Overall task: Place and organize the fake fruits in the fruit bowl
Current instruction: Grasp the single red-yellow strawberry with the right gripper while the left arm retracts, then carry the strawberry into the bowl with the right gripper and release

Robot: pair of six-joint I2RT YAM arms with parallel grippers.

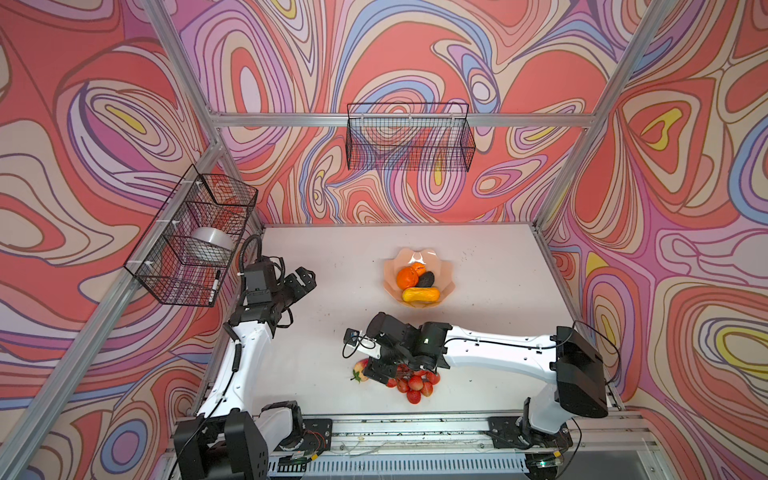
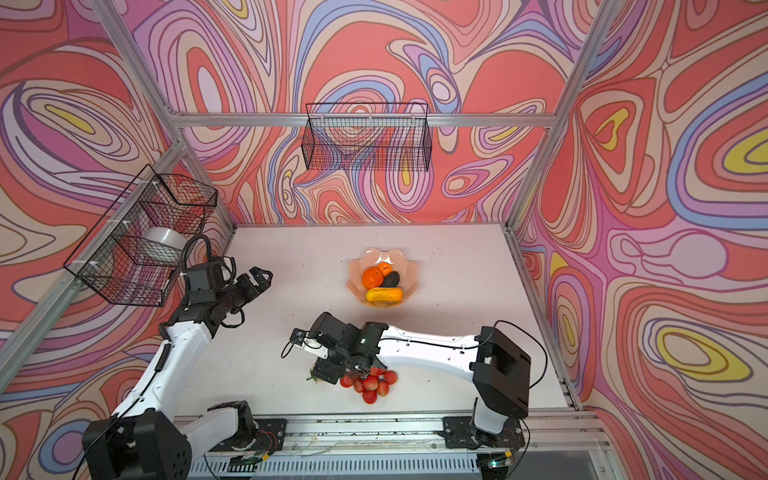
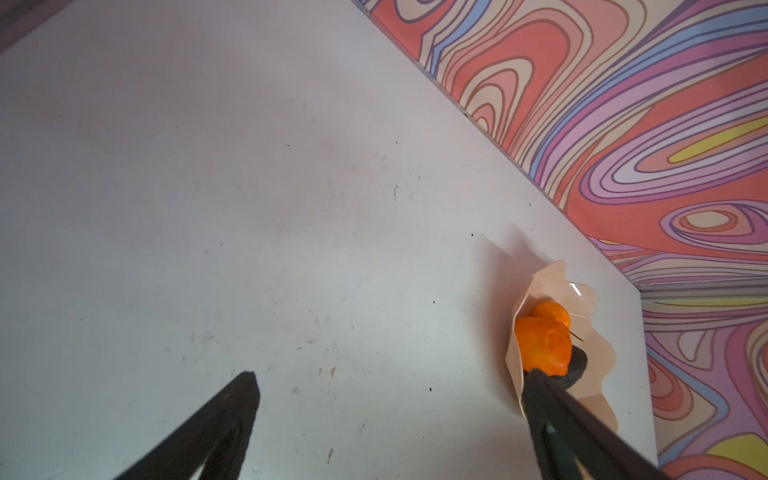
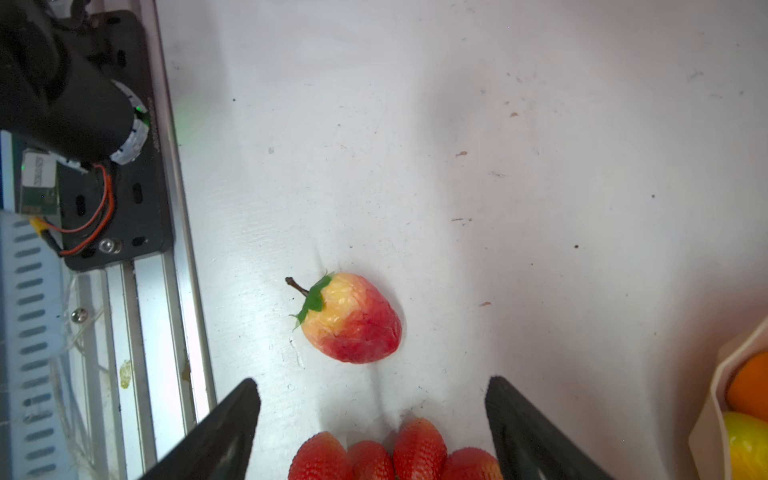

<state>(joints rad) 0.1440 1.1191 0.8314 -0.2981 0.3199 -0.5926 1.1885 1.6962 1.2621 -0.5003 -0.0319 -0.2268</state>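
Strawberry [image 4: 351,318] lies before low right hand [image 4: 372,381], jaws spread.

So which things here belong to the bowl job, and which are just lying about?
Job: pale peach scalloped bowl; larger orange, smaller orange, dark avocado, yellow oblong fruit inside it; red-yellow strawberry and bumpy red fruit bunch on the table.
Lying about: two black wire baskets; white-silver round object in one.

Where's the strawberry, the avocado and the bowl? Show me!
strawberry [image 4: 351,320]: right wrist view, middle of its red-yellow body.
avocado [image 1: 426,279]: a top view, middle of its dark skin.
bowl [image 1: 445,270]: a top view, bare inner wall near the rim.
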